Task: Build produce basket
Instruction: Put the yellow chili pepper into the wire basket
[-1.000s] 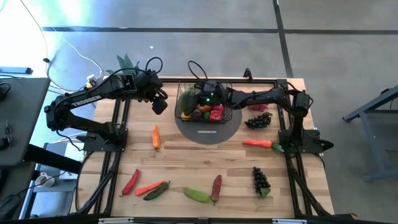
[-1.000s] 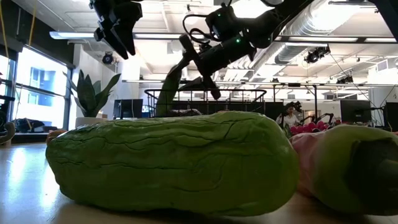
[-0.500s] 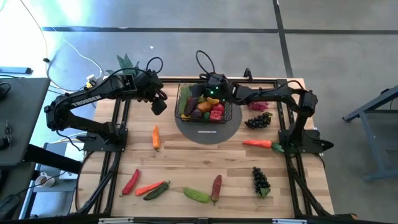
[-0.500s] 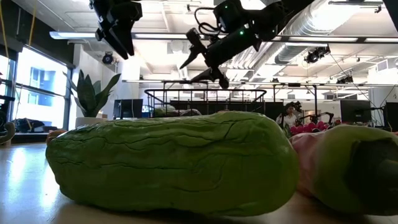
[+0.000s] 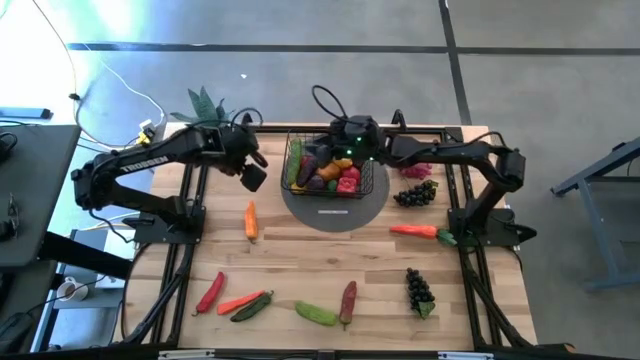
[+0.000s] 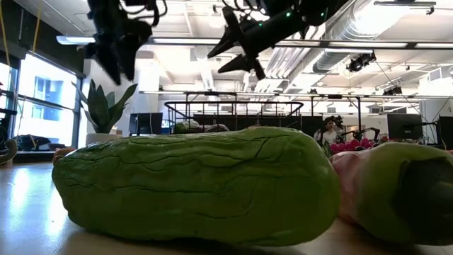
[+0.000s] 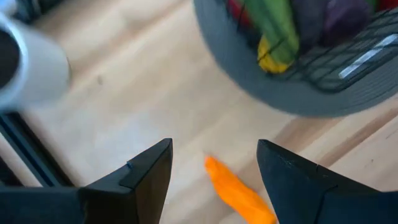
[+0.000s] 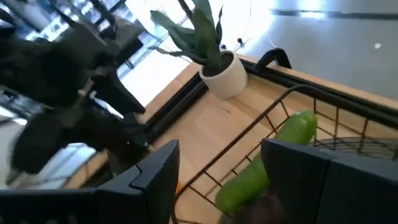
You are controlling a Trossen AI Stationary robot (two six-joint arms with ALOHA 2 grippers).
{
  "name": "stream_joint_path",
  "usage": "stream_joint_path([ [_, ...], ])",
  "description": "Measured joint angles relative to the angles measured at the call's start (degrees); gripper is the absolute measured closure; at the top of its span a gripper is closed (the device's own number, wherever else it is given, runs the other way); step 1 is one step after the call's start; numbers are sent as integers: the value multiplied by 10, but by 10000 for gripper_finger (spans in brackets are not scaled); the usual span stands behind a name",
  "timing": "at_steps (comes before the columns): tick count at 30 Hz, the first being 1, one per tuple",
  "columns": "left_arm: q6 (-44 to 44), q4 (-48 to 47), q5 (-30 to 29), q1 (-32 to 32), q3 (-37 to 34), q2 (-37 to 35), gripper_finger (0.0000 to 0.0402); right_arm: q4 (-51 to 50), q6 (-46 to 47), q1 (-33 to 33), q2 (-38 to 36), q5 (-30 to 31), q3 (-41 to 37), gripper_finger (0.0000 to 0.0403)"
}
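from above, we see the black wire basket (image 5: pixel 326 166) on its grey round mat (image 5: pixel 335 207) at the far middle of the table (image 5: pixel 300 260), already holding several pieces. our right gripper (image 5: pixel 330 150) hangs over the basket's far rim; our left gripper (image 5: pixel 252 176) hovers just left of the basket, above an orange pepper (image 5: pixel 250 221). more produce lies scattered: a carrot (image 5: pixel 414 231), dark grapes (image 5: pixel 416 193), a red chilli (image 5: pixel 210 292), a bumpy green cucumber (image 5: pixel 316 314).

at table height, that cucumber (image 6: pixel 191 185) fills the view; both grippers hang high, the right one (image 6: pixel 237 41) parted and empty.

past our left wrist, the fingers (image 7: pixel 149 171) stand apart, empty, with the orange pepper (image 7: pixel 239 193) between them below.

past our right wrist, the fingers (image 8: pixel 155 171) are apart, holding nothing, over a green piece (image 8: pixel 267 162) in the basket (image 8: pixel 261 127).

we judge the pepper light, stiff and smooth; best pinched across its middle.
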Motion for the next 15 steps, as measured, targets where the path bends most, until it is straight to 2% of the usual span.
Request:
stream_joint_path([
  [7, -166, 4, 7, -48, -77, 0, 179, -104, -77, -4, -51, 2, 0, 194],
  [15, -338, 19, 3, -115, -126, 0, 179, -161, -132, -7, -75, 6, 0, 194],
])
